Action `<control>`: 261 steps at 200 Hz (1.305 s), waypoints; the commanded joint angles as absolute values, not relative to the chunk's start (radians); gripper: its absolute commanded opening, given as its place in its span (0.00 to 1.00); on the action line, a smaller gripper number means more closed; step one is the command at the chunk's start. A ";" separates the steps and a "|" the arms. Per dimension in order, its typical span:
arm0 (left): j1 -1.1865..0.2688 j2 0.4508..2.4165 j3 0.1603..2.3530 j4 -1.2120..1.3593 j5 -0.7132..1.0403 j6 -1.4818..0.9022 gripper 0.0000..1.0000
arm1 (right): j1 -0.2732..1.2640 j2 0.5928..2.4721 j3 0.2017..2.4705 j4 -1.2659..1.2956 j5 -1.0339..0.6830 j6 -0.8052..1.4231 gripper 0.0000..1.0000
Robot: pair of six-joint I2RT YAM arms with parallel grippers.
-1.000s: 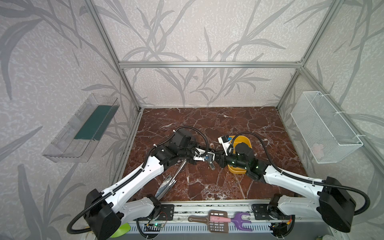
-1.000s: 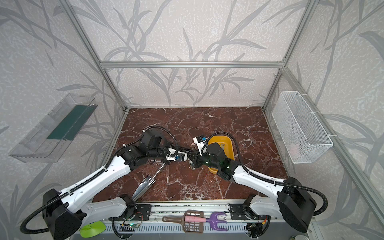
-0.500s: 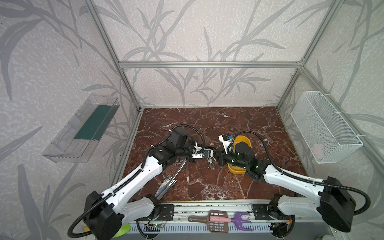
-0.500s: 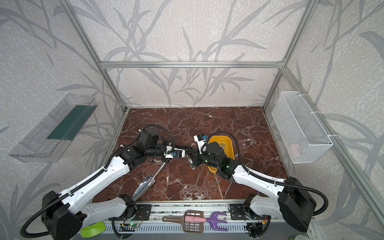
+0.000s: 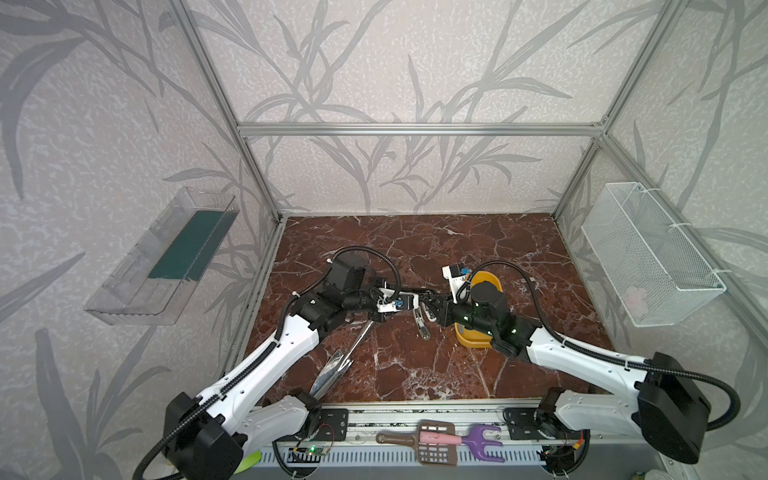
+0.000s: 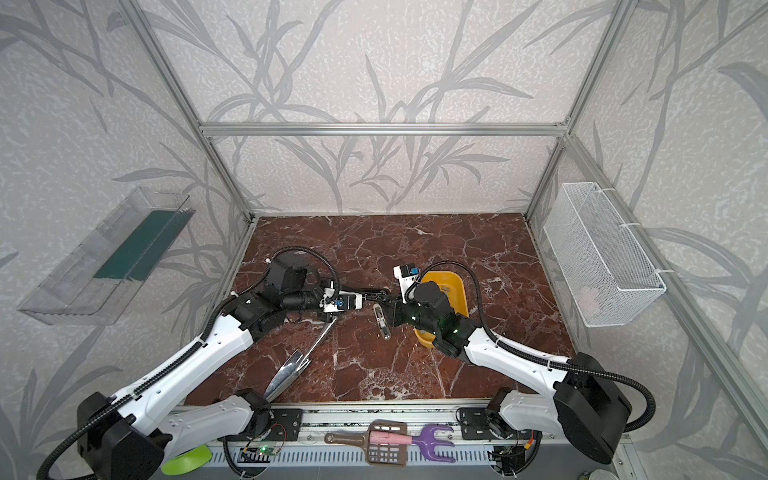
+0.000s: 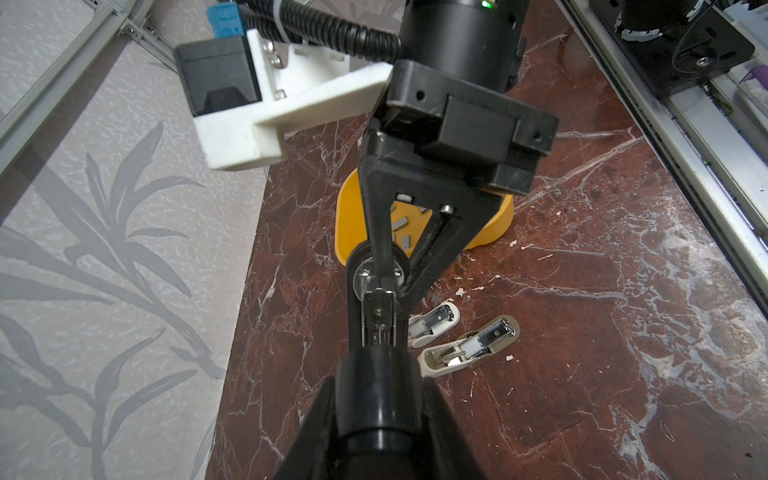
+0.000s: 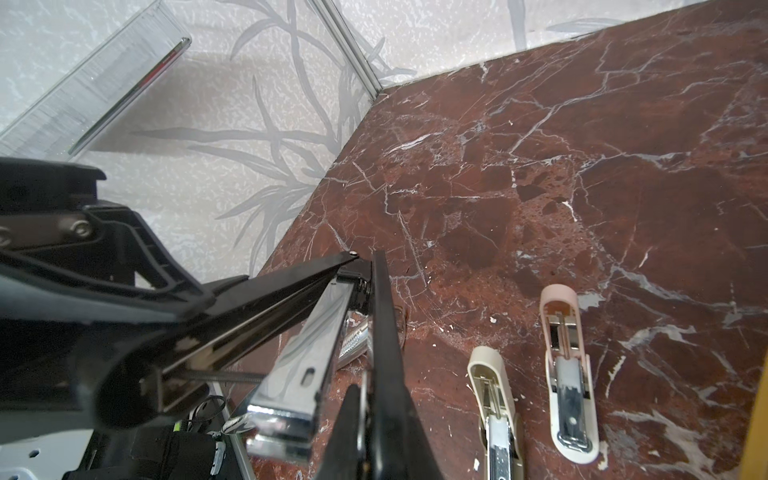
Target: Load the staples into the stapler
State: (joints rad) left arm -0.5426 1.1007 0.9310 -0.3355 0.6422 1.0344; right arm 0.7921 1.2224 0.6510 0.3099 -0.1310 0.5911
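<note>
**Step in hand: the feed-in, done in mid-air**

Left. The left gripper (image 7: 376, 386) is clamped narrow on the thick end of the black stapler (image 8: 270, 291). It holds the stapler clear of the table (image 5: 415, 249), pointing right, with the metal channel laid bare. On the table near of it lies a long silver tool (image 5: 332, 370), which nothing touches.

Middle. The right gripper (image 7: 390, 284) meets the free end of the black stapler, jaws pressed together. In the right wrist view a thin pale edge shows between its fingers (image 8: 386, 332). It may be a metal strip, but I cannot confirm that. On the table below the meeting point, a cream stapler (image 8: 494, 399) and a pink stapler (image 8: 567, 361) lie open side by side, apart from both grippers.

Right. A yellow tray (image 7: 343, 216) sits on the table under the right wrist. The loose staples (image 7: 402, 223) lie in it, grey and flat.

Judgement. This looks like the insertion itself, with one arm presenting the channel and the other bringing a strip to its mouth.

The next move calls for:
- lining the strip up with the channel, which looks barely wider than the strip
- sliding it in leftward while the left grip keeps the body steady
- parting the right jaws only once the strip is seated
- folding the top shut after that

If the right jaws hold nothing, the arm must go back to the yellow tray.
</note>
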 commanded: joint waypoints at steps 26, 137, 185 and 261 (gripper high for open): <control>-0.517 1.029 0.952 -0.275 0.785 0.990 0.00 | 0.746 1.256 0.607 0.224 -0.029 0.585 0.00; -0.510 1.073 0.986 -0.323 0.743 0.982 0.00 | 0.744 1.083 0.580 0.257 -0.099 0.451 0.39; -0.512 1.106 1.017 -0.385 0.707 0.994 0.00 | 0.744 1.036 0.574 0.270 -0.115 0.407 0.46; -0.514 1.094 0.991 -0.369 0.703 1.029 0.00 | 0.699 0.967 0.540 0.329 -0.211 0.529 0.50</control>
State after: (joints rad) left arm -0.5114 1.1168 0.9672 -0.4164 0.6788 0.9997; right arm 0.7326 0.9810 0.5552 0.2882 -0.1516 0.4656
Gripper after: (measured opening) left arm 0.279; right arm 0.497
